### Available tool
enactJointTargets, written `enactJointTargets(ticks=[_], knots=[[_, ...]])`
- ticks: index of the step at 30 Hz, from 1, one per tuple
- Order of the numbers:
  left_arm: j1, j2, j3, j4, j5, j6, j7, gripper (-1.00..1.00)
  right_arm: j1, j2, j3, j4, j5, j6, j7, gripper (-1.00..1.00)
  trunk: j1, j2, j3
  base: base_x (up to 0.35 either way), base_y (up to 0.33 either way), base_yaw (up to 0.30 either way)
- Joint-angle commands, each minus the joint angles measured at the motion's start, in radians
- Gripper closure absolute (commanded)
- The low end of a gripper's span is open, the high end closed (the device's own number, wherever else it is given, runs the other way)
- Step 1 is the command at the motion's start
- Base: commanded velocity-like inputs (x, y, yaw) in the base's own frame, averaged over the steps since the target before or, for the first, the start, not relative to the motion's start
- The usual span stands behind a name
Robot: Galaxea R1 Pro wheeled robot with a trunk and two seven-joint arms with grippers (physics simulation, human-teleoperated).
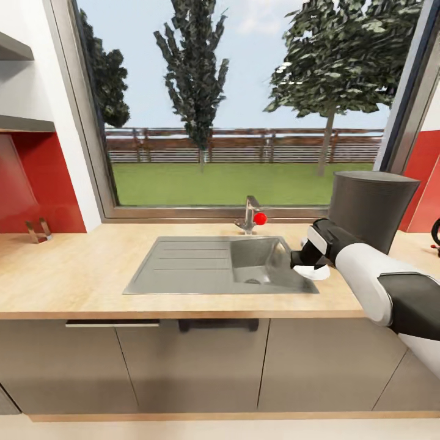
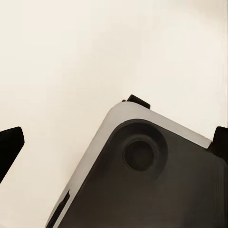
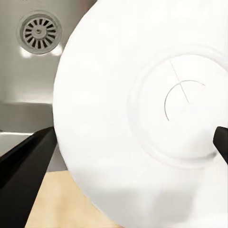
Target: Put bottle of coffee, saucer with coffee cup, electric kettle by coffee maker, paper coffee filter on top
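Right gripper (image 1: 308,261), black-fingered on a white glossy arm, is clamped on the saucer (image 3: 142,114), a smooth white disc with a faint raised foot ring, held over the brushed steel sink (image 1: 201,263) at its right edge. Just behind stands the coffee maker (image 1: 371,208), a matte dark grey cylinder on the pale wood-grain kitchen countertop (image 1: 73,275). Left gripper's dark fingertips (image 2: 9,148) sit wide apart, holding nothing.
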Motion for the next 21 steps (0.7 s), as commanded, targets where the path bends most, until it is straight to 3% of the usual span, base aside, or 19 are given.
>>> enactJointTargets(ticks=[1,8,21], knots=[[-0.001,0.000,0.008,0.001,-0.005,-0.002,-0.001,-1.00,-0.001,-0.001,0.010,-0.001,-0.008,0.004,-0.002,1.00,0.000,-0.001,-0.001,0.000,-0.001,0.000],[-0.001,-0.001,0.006,0.001,-0.005,0.002,-0.002,-1.00,-0.001,0.012,0.010,0.029,0.054,0.004,-0.003,1.00,0.000,-0.001,-0.001,0.000,-0.176,0.000],[-0.001,-0.005,0.006,0.001,-0.003,-0.002,-0.002,-1.00,-0.001,0.013,0.009,0.050,0.059,0.006,-0.001,1.00,0.000,-0.001,-0.001,0.006,-0.184,0.000]])
